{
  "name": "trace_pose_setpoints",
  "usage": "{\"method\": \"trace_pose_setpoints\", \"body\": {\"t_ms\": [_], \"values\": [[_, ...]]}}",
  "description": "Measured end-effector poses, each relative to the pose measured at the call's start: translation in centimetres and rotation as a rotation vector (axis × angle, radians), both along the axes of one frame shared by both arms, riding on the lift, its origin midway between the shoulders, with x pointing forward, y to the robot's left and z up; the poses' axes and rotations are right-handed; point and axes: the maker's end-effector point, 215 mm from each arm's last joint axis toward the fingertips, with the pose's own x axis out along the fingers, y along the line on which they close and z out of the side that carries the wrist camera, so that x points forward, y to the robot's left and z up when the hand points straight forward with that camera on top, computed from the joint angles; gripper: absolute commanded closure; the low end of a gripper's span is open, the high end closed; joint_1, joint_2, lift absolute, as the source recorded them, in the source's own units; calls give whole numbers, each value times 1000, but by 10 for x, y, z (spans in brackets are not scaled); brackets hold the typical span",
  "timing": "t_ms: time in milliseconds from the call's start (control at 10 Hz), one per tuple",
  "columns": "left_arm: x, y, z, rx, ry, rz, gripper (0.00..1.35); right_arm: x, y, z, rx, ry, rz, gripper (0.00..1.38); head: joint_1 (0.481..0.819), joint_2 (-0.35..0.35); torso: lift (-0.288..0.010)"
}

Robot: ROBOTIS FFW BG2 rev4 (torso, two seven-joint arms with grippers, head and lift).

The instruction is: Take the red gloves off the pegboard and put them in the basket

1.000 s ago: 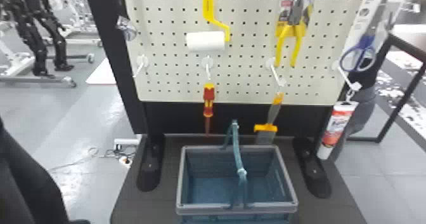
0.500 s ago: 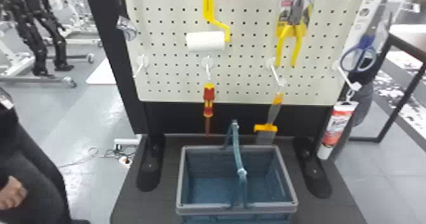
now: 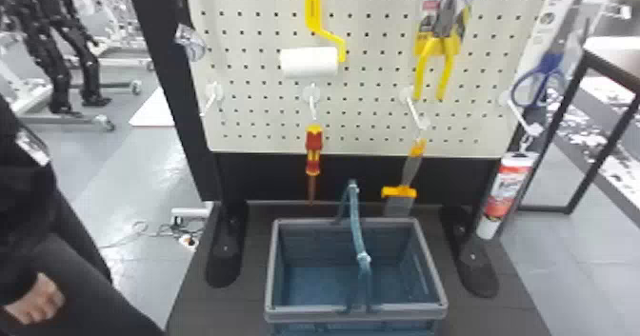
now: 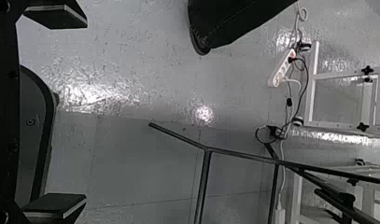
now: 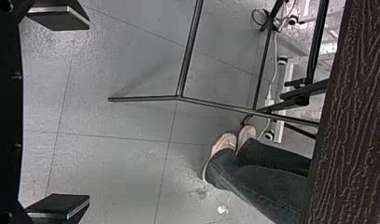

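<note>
The pegboard stands upright in the head view, with tools hanging on its hooks; I see no red gloves on this part of it. Below it, the blue basket with a grey rim sits on the dark base, its handle raised across the middle and its inside bare. In the left wrist view my left gripper is open over the grey floor, fingers wide apart and nothing between them. My right gripper is likewise open in the right wrist view, holding nothing, with floor behind it.
On the board are a paint roller, screwdriver, pliers, scraper, blue scissors and a tube. A person stands at the left. A dark textured panel borders the right wrist view.
The person at the left has shifted, and a hand has come into view there. The basket, the board and the hanging tools have not moved.
</note>
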Motion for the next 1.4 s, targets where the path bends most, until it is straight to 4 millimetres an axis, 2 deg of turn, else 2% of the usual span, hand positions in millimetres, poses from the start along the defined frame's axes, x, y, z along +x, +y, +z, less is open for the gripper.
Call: {"method": "trace_pose_setpoints", "body": {"t_ms": [1400], "values": [[0,0,0,0,0,0,-1,0,0,0,0,0,0,-1,549,0,-100]]}}
